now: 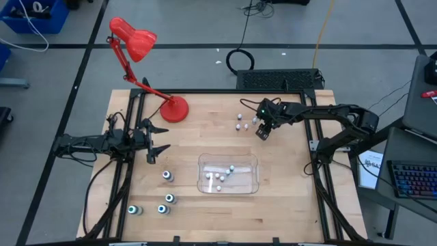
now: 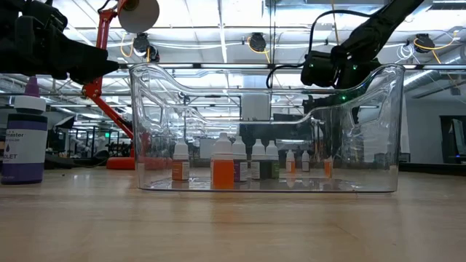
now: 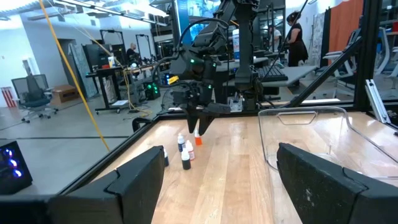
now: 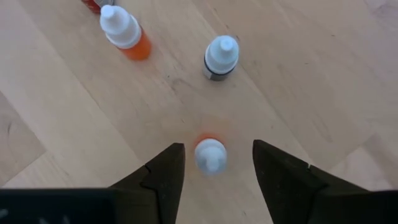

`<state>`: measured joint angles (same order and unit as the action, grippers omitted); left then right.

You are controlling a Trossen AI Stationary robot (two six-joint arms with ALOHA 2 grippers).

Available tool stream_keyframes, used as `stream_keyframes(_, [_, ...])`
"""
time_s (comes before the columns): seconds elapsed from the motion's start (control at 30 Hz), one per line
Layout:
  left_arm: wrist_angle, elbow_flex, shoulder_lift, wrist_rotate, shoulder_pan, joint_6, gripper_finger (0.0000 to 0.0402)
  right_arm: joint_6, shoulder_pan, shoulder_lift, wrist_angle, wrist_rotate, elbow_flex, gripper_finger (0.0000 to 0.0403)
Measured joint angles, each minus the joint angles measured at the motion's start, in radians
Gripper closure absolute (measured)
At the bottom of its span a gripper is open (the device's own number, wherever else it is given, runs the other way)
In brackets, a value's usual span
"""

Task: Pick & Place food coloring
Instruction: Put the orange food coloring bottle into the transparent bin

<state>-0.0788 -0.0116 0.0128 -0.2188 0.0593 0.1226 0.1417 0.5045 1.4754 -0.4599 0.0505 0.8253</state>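
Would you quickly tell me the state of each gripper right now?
Left gripper: open, holding nothing.
Right gripper: open, straddling a small orange bottle, not gripping it.

— What's around the desk (image 1: pixel 205 212)?
— Grey floor (image 1: pixel 191 27) with dark lines, a blue bin (image 1: pixel 34 17).
— Beyond?
— Office chair (image 3: pixel 34 93), workbenches, ceiling lights (image 2: pixel 218 33), a person (image 3: pixel 293 37).

Bright, even overhead light; faint shadows; the nearest bottle (image 4: pixel 210 155) seems slightly blurred.
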Motion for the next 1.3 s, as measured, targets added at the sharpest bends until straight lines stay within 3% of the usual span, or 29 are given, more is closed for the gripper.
stream_keyframes(0.33, [0.0, 0.0, 0.0, 0.0, 0.0, 0.0, 0.0096, 0.002, 0.0, 0.0, 0.005, 0.0, 0.0, 0.0269])
stream_keyframes(0.67, [0.0, 0.0, 0.0, 0.0, 0.0, 0.0, 0.0096, -0.003, 0.0, -0.001, 0.005, 0.0, 0.002, 0.0364])
stream_keyframes(1.0, [0.0, 0.0, 0.0, 0.0, 0.0, 0.0, 0.0096, -0.009, -0.051, -0.085, -0.076, -0.003, 0.001, 0.0365])
stream_keyframes(1.3, [0.0, 0.0, 0.0, 0.0, 0.0, 0.0, 0.0096, 0.11, -0.294, -0.305, -0.116, 0.004, 0.064, 0.0365])
